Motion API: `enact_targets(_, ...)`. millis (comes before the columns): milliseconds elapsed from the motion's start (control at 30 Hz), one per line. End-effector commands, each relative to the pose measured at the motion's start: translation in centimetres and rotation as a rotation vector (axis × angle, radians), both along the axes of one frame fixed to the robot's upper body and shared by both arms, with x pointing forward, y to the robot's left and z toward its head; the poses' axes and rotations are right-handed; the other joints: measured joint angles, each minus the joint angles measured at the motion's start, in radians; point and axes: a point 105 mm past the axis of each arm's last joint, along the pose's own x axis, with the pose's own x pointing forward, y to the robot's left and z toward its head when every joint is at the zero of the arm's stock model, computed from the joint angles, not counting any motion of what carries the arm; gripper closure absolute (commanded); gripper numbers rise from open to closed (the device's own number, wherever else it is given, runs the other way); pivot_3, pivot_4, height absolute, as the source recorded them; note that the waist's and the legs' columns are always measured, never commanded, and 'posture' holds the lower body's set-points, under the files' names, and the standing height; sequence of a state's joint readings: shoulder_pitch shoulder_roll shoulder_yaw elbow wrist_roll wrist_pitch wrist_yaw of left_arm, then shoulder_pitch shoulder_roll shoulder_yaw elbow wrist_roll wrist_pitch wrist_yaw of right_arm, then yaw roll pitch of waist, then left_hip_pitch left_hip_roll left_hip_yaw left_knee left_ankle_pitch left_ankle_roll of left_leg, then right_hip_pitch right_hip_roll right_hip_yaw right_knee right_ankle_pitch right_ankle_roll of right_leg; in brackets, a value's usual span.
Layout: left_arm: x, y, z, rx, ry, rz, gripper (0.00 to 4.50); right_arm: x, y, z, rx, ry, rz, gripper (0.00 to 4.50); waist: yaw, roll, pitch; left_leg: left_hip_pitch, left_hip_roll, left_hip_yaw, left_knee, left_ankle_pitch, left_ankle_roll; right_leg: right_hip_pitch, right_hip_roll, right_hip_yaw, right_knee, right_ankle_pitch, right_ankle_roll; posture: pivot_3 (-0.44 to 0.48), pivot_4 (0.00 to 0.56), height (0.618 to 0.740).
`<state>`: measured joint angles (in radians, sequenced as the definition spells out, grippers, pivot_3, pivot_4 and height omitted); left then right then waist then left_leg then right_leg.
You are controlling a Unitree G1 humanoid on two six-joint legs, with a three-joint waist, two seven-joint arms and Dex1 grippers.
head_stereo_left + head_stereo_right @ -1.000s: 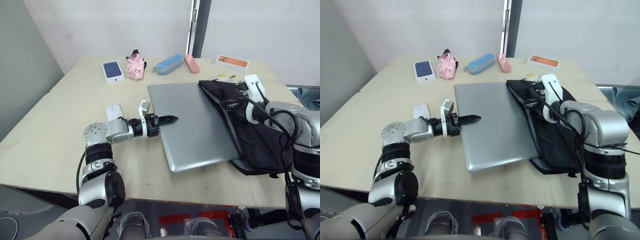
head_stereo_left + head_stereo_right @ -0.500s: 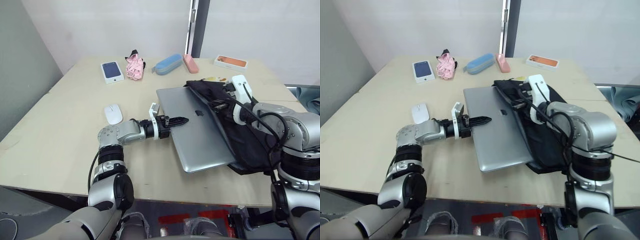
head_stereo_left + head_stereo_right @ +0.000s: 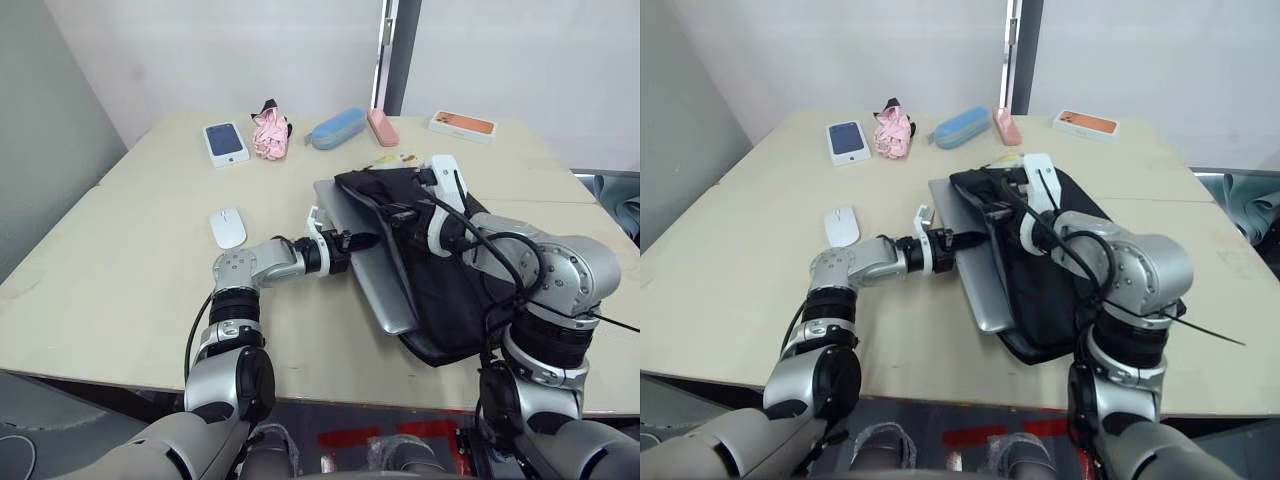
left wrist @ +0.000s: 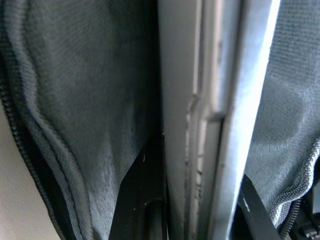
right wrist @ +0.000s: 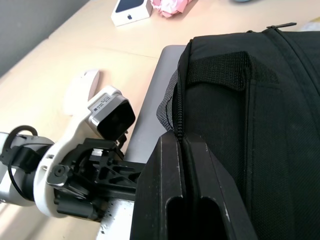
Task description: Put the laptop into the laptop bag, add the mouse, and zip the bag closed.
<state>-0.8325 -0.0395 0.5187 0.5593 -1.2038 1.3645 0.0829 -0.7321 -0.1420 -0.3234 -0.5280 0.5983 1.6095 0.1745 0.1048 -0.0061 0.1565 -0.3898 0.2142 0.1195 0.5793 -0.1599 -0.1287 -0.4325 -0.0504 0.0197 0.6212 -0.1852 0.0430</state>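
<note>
Laptop [image 3: 372,283], slim silver metal, lies mostly sheathed in the bag [image 3: 455,290], a flat black woven-fabric case with strap handles and a zipper along its open edge; only the laptop's left strip pokes out. The left gripper [image 3: 362,241] has its jaws clenched on that exposed edge, one finger above the lid and one beneath. The right gripper [image 5: 181,145] has its jaws pinched on the bag's zippered rim by a strap handle. The mouse [image 3: 227,227], smooth white and oval, rests on the pale wooden table [image 3: 110,270], well apart to the left. Along the far edge sit a boxed phone [image 3: 226,143], a pink cloth bundle [image 3: 270,131], a blue pouch [image 3: 336,127] and an orange box [image 3: 464,125]. White walls stand behind.
</note>
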Motion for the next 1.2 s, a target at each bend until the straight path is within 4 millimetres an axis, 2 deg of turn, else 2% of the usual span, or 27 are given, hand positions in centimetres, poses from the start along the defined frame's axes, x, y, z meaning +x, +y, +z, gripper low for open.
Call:
enact_targets(33, -0.7, -1.0, 3.7, -0.125, -0.123, -0.067, 4.21, -0.7, 0.9, 1.1, 0.03, -0.052, 0.03, 4.48, 0.0, 0.0, 0.0, 0.0, 0.0, 0.0, 0.0, 0.0, 0.0, 0.0, 0.0, 0.0, 0.0, 0.0, 0.0, 0.0, 0.15, 0.74)
enact_targets(200, -1.2, -1.5, 3.6, -0.126, -0.121, -0.106, 4.21, -0.8, 1.9, 1.2, 0.064, -0.04, 0.045, 4.48, 0.0, 0.0, 0.0, 0.0, 0.0, 0.0, 0.0, 0.0, 0.0, 0.0, 0.0, 0.0, 0.0, 0.0, 0.0, 0.0, 0.15, 0.74)
enact_targets(567, -0.4, -1.7, 3.2, -0.097, -0.131, -0.077, 4.21, -1.2, 3.5, 1.7, 0.179, -0.023, 0.075, 4.48, -0.002, 0.001, 0.0, 0.0, 0.0, 0.0, 0.0, 0.0, -0.001, 0.0, 0.0, 0.0, 0.001, 0.0, 0.001, 0.0, 0.15, 0.74)
enact_targets(1033, -0.4, -2.5, 3.4, -0.077, -0.163, -0.079, 4.21, -1.4, 3.5, 2.0, 0.201, -0.014, 0.075, 4.48, -0.001, 0.001, 0.0, 0.0, 0.0, 0.0, 0.0, 0.0, -0.001, 0.0, 0.0, 0.0, 0.001, 0.001, 0.001, 0.0, 0.15, 0.74)
enact_targets(1200, 0.5, -2.6, 2.4, -0.021, -0.143, -0.017, 4.21, -1.4, 3.6, 2.2, 0.208, -0.014, 0.083, 4.48, 0.0, 0.001, 0.0, 0.0, 0.0, 0.0, 0.001, 0.0, -0.001, 0.0, 0.0, 0.0, 0.001, 0.001, 0.001, 0.0, 0.15, 0.74)
